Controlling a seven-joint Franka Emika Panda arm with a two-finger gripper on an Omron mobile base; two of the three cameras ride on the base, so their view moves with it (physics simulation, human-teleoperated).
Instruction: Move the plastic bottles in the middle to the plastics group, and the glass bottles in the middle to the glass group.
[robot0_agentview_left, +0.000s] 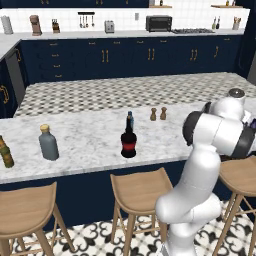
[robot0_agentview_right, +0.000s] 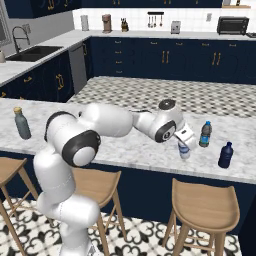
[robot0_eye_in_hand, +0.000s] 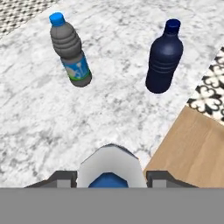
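Item: my gripper (robot0_eye_in_hand: 111, 179). The fingers (robot0_eye_in_hand: 61, 178) stand either side of the clear bottle (robot0_eye_in_hand: 111, 168), seen from above with its blue cap between the tips; they look closed on its body. In the right base view the gripper (robot0_agentview_right: 184, 145) holds this bottle (robot0_agentview_right: 184, 150) low over, or on, the near part of the counter (robot0_agentview_right: 125, 145); I cannot tell whether its base is touching.

Item: plastics group. The blue-capped bottle (robot0_eye_in_hand: 70, 50) and the navy bottle (robot0_eye_in_hand: 162, 57) stand upright just beyond my fingers, apart from each other. In the right base view they are (robot0_agentview_right: 205, 134) and (robot0_agentview_right: 225, 155), and my load is just beside the first.

Item: still in the middle. The black bottle (robot0_agentview_left: 128, 142) with the red label, and the teal bottle (robot0_agentview_left: 130, 120) close behind it.

Item: glass group. The grey bottle (robot0_agentview_left: 48, 143) and the olive bottle (robot0_agentview_left: 6, 152), well apart to the left.

Step in hand, as I judge it: delivering the clear bottle to the plastics. Next move calls for setting it down upright, parting the fingers, and lifting straight off without knocking its neighbours. Then the teal bottle, then the black one.
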